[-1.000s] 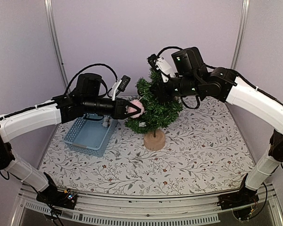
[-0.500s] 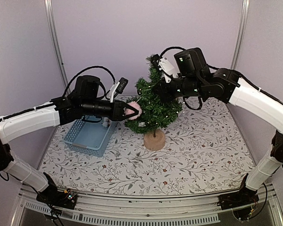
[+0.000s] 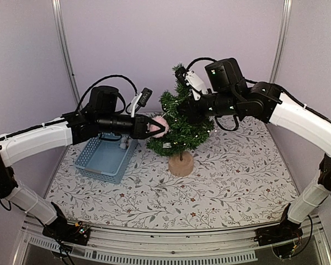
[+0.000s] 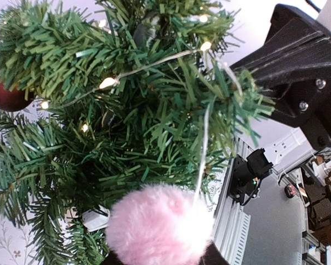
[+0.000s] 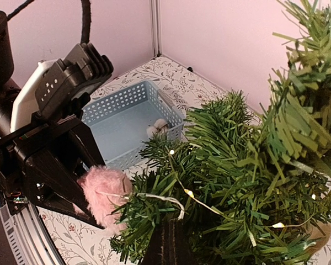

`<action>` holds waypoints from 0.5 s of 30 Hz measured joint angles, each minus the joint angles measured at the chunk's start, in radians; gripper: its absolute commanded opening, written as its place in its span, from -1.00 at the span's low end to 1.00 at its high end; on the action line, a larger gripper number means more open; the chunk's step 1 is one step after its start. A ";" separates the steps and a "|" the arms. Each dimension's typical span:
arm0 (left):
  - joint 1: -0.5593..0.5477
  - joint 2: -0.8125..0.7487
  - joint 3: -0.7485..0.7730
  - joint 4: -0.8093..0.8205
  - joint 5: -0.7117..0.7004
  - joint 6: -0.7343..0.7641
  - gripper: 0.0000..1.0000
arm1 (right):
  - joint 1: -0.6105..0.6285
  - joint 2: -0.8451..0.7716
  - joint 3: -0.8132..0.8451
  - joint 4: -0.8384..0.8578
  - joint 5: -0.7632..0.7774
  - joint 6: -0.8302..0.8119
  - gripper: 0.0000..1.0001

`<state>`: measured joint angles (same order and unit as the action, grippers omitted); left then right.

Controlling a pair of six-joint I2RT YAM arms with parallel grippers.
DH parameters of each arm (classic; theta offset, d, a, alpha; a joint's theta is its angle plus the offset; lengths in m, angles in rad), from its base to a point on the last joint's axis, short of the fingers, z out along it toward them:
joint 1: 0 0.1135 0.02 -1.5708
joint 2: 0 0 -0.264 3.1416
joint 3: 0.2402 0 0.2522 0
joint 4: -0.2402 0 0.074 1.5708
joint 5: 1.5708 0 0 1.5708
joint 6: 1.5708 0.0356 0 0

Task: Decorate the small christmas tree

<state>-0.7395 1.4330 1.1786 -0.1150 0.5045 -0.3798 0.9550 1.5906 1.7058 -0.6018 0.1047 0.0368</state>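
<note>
The small christmas tree (image 3: 183, 135) stands on its round wooden base (image 3: 180, 164) mid-table, strung with lit fairy lights. A fluffy pink pom-pom (image 3: 156, 125) is at the tree's left side, and my left gripper (image 3: 158, 128) is shut on it. Close up, the pom-pom (image 4: 157, 226) fills the bottom of the left wrist view, with a thin white string rising into the branches. My right gripper (image 5: 174, 227) is shut on the string's loop among the needles of a left branch. From there, the pom-pom (image 5: 102, 193) is just left of that branch.
A blue perforated basket (image 3: 102, 157) sits left of the tree under my left arm, with a small pale item (image 5: 157, 128) inside it. A dark red bauble (image 4: 8, 96) hangs on a branch. Purple walls enclose the back and sides.
My left gripper drew back slightly with the pom-pom, then returned to the tree's edge. My right arm shifted a little to the right, and more of the treetop shows.
</note>
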 measured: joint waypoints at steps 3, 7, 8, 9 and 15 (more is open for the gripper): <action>0.000 0.000 0.000 0.000 0.002 -0.003 -0.42 | 0.000 -0.002 0.000 0.000 -0.012 -0.001 -1.00; 0.000 0.000 0.000 -0.002 0.001 -0.007 -0.21 | 0.000 -0.006 -0.002 0.001 -0.026 -0.005 -1.00; 0.000 0.000 0.000 -0.002 0.000 -0.009 -0.17 | 0.000 -0.008 -0.003 0.002 -0.030 -0.006 -1.00; 0.000 0.000 -0.001 -0.002 0.000 -0.010 -0.13 | 0.000 -0.009 -0.004 0.003 -0.032 -0.007 -1.00; 0.000 -0.002 -0.013 -0.006 -0.011 -0.014 0.12 | 0.000 -0.019 -0.011 0.006 -0.035 -0.011 -1.00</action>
<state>-0.7395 1.4307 1.1652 -0.1207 0.4931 -0.3939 0.9546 1.5719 1.6947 -0.5961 0.0692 0.0254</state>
